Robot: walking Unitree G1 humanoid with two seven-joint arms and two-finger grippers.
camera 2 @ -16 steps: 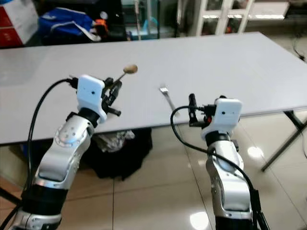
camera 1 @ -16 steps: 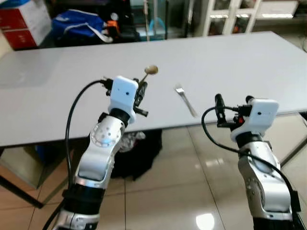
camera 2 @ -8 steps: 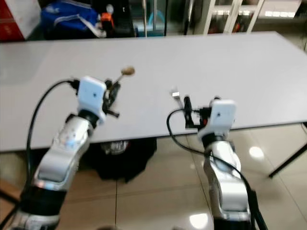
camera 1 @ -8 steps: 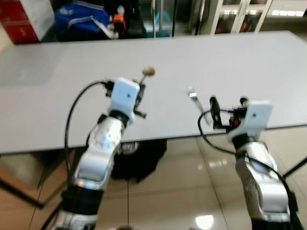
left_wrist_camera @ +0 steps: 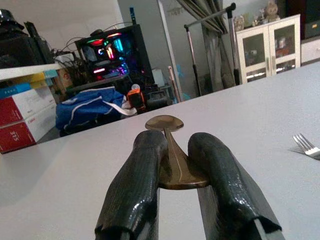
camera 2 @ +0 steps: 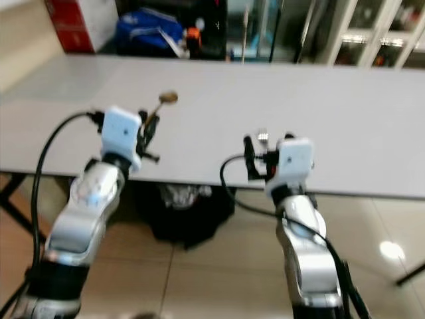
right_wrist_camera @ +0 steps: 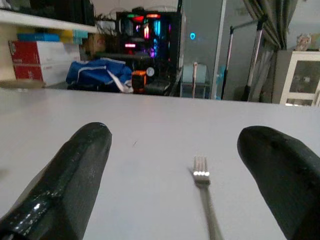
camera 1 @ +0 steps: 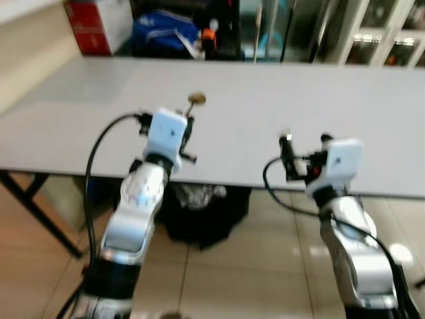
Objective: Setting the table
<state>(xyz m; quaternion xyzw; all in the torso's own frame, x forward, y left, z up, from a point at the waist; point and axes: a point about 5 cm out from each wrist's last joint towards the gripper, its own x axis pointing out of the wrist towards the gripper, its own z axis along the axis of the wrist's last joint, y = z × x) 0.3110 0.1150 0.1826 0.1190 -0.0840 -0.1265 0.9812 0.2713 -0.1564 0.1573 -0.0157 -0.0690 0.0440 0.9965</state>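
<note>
Left hand [left_wrist_camera: 172,175] clamped on a spoon [left_wrist_camera: 167,137], right hand [right_wrist_camera: 182,170] wide apart before the fork [right_wrist_camera: 202,180].

The worktop [camera 1: 279,93] is pale grey. The spoon [left_wrist_camera: 167,145] is brown-gold and shiny. The fork [right_wrist_camera: 202,185] is silver. The fingers [left_wrist_camera: 135,190] are black. The bag [left_wrist_camera: 90,107] is blue with white trim. The floor [camera 1: 246,279] is shiny beige tile.
</note>
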